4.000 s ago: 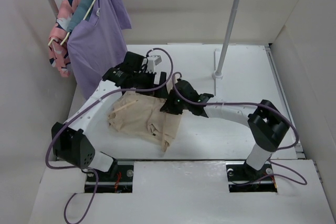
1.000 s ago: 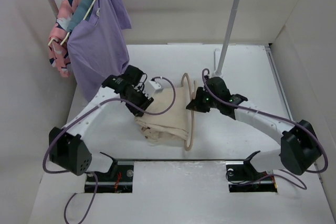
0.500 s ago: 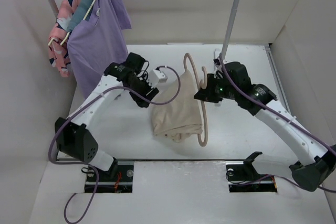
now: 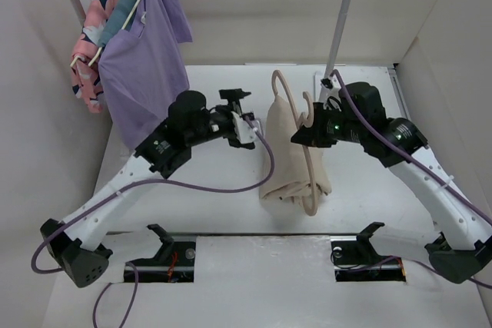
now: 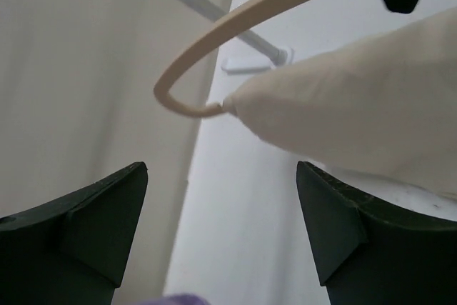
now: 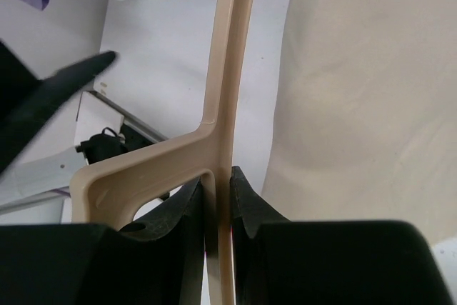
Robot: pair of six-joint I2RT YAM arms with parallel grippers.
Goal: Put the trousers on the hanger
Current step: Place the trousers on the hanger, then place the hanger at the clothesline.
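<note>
The beige trousers (image 4: 292, 155) hang folded over the crossbar of the pale pink-beige hanger (image 4: 288, 97), lifted off the table. My right gripper (image 4: 301, 134) is shut on the hanger's neck; in the right wrist view the fingers (image 6: 246, 208) clamp the hanger (image 6: 232, 55), with the trousers (image 6: 357, 91) to the right. My left gripper (image 4: 250, 117) is open and empty, just left of the trousers. The left wrist view shows the hanger's curved end (image 5: 214, 55) and the trousers (image 5: 357, 105) above its spread fingers (image 5: 335, 219).
A clothes rail (image 4: 342, 21) stands at the back with a purple shirt (image 4: 142, 59) and a pink patterned garment (image 4: 88, 44) on wooden hangers at the left. White walls enclose the table (image 4: 369, 97).
My right gripper has lifted the hanger with the trousers higher and a little right. My left gripper has risen, still open.
</note>
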